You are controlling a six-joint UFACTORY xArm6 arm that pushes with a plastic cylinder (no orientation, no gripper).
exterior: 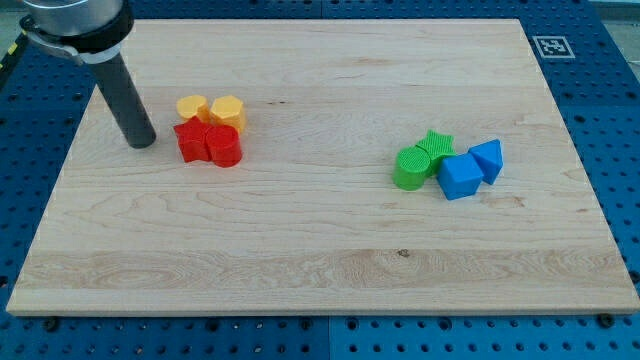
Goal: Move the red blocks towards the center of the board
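Two red blocks sit side by side at the board's left: a red star-like block [191, 141] and a red cylinder-like block [224, 146]. Two yellow blocks [192, 108] [228, 111] touch them from the view's top. My tip [142, 142] rests on the board just to the view's left of the red blocks, a small gap away from the left red one.
At the view's right sits a cluster: a green cylinder [410, 168], a green star [435, 146], a blue block [460, 177] and a blue triangular block [488, 158]. The wooden board [320, 260] lies on a blue perforated table. A marker tag [551, 45] sits at top right.
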